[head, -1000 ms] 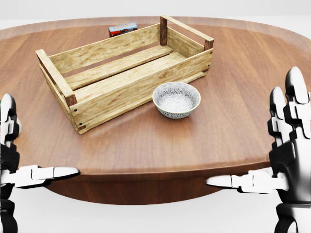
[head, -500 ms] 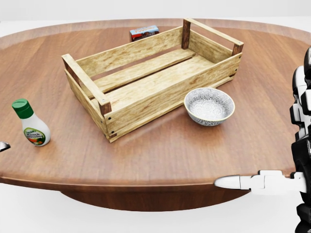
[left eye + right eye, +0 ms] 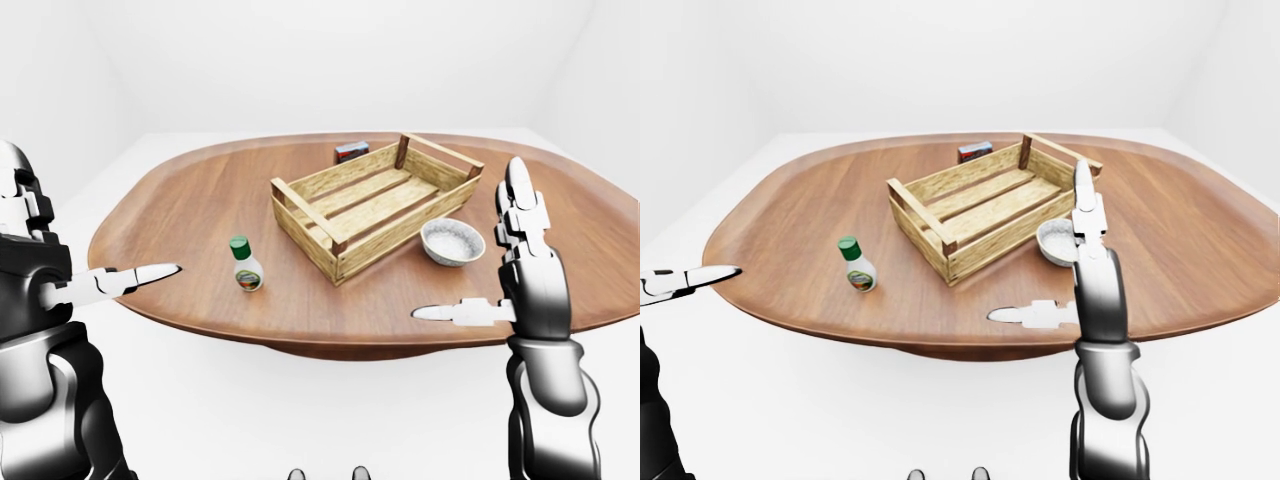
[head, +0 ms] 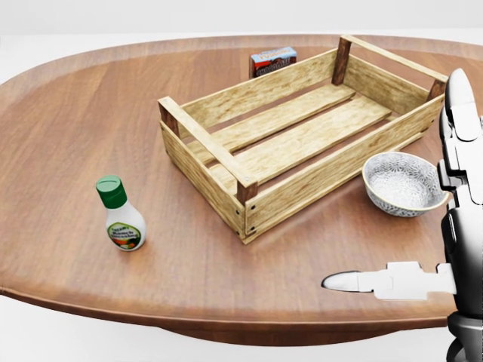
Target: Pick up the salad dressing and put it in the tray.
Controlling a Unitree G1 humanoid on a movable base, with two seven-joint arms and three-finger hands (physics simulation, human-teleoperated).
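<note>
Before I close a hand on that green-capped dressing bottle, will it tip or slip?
Probably tippy: the salad dressing bottle stands upright, taller than its base, narrowing to the cap. Its rounded, smooth-looking body may slide between fingers, so grip low. It stands alone on the table, so a knock would likely topple it.

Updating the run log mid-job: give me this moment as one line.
bottle upright on table, left of crate | crate empty | left hand open | right hand open | nothing held

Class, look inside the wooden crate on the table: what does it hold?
The wooden crate holds nothing visible; only its bare slatted floor shows. Its near wall hides a thin strip of that floor. The salad dressing bottle stands outside, to the crate's left in the head view.
</note>
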